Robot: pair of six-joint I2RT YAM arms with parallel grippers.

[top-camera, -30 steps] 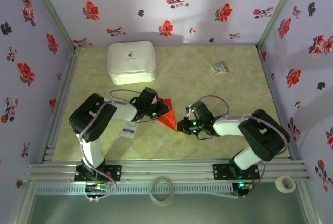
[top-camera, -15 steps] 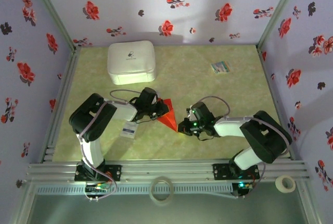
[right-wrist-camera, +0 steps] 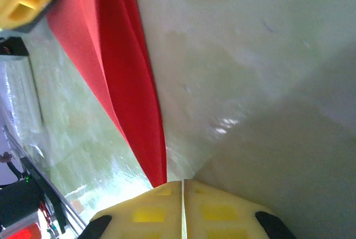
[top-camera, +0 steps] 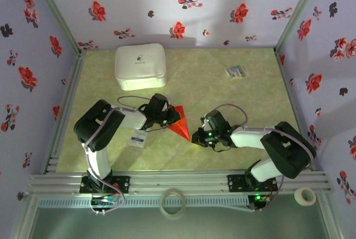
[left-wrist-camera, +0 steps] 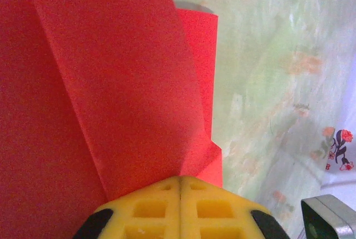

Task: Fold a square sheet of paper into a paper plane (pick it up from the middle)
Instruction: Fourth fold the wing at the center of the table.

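While the top view sets the paper plane (top-camera: pixel 179 124) as a small red wedge on the pale green table (top-camera: pixel 233 105), between the two arms and in front of the white box (top-camera: pixel 140 65), the wrist cameras give the detail it lacks. In the left wrist view, the paper plane (left-wrist-camera: pixel 111 83) shows overlapping red flaps that narrow into the seam of the left gripper (left-wrist-camera: pixel 181 180), whose yellow pads are clenched on the paper. From above, the left gripper (top-camera: pixel 168 118) meets the wedge's left edge, but the pinch itself is too small to make out.

The right wrist view sees the paper plane (right-wrist-camera: pixel 130 83) edge-on as a thin folded blade tapering to a point at the right gripper (right-wrist-camera: pixel 182 184). Its pads are slightly apart. The point reaches the rim of one pad, but I cannot tell whether it is caught between them. From above, the right gripper (top-camera: pixel 196 137) sits at the wedge's near tip.

The top view alone takes in the multicoloured card (top-camera: pixel 236 71) towards the far right and the small white packet (top-camera: pixel 137 138) under the left arm. The box bears a small dark logo, and the packet a printed label; neither is legible.
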